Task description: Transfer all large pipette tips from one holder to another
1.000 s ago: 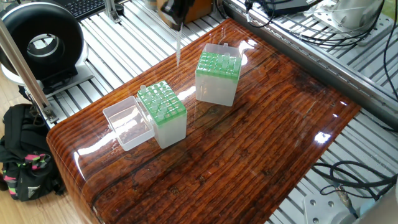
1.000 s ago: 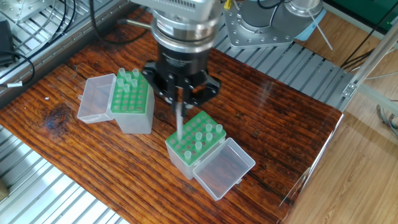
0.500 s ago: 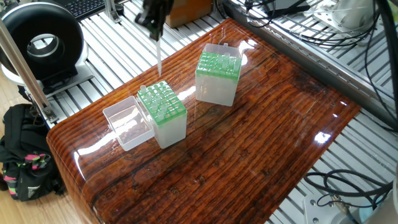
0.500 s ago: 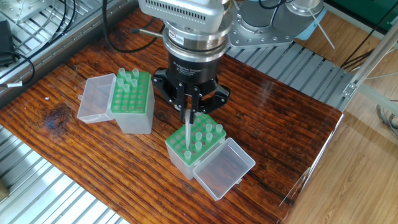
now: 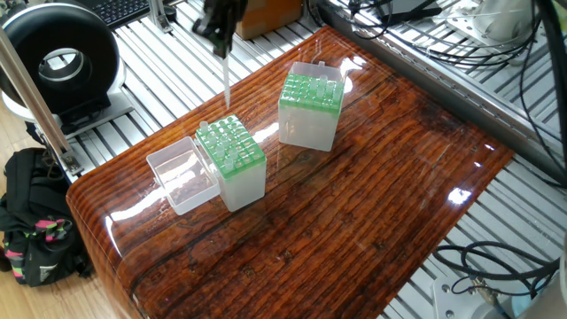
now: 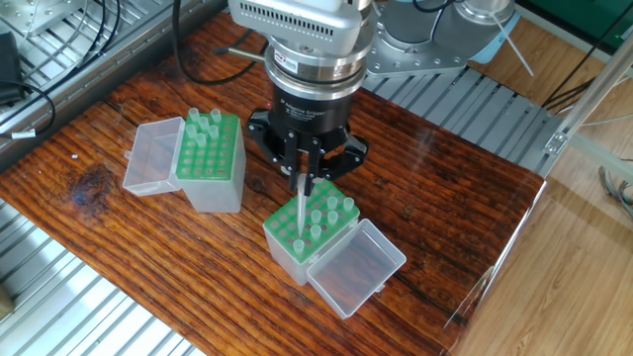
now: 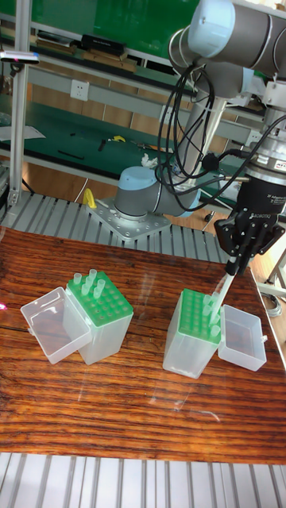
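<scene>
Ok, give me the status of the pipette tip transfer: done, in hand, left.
Done: a few seated tips stand in the right-hand holder below the gripper, which seems to be the receiving one.
In hand: the gripper is shut on the held tip, whose point hangs just above that holder's green grid.
Left: seating this one, then moving the remaining tips that stand in the left-hand holder.

Table: glossy dark wooden top (image 5: 354, 204) with rounded corners, bright glare spots on it.
Base: ribbed aluminium rails (image 5: 168, 80) under and around the wood.
Floor: pale wood boards (image 6: 574, 198).
Left side: black bag (image 5: 35, 221) on the floor, round black fan-like device (image 5: 58, 62) above it.
Cables: black bundles (image 5: 496, 248) across the rails.
Back: green panel (image 7: 103, 20), workbench (image 7: 71, 139), wall socket (image 7: 77, 87).
</scene>
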Robot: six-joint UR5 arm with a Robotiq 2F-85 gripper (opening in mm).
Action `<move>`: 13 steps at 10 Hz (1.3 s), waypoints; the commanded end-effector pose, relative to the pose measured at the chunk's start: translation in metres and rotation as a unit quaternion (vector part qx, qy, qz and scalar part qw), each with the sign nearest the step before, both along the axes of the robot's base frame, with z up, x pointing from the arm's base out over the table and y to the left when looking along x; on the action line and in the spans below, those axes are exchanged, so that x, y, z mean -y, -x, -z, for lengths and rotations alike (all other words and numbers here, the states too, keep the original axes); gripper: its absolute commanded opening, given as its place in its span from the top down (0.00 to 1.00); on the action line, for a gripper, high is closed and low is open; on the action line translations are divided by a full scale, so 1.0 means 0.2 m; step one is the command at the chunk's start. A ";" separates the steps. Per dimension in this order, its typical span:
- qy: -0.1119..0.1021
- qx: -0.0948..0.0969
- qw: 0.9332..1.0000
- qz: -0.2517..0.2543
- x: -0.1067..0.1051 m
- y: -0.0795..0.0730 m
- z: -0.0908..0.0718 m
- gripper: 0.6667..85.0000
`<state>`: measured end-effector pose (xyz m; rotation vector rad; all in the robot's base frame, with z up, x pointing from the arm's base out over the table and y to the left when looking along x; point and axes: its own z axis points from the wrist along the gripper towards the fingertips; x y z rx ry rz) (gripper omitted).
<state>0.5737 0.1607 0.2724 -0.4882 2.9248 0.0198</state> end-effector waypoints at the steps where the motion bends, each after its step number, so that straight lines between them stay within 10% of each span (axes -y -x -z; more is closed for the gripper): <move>1: -0.006 -0.005 1.000 0.003 -0.01 0.03 0.00 1.00; 13: -0.002 -0.004 1.000 0.002 0.03 0.00 0.06 1.00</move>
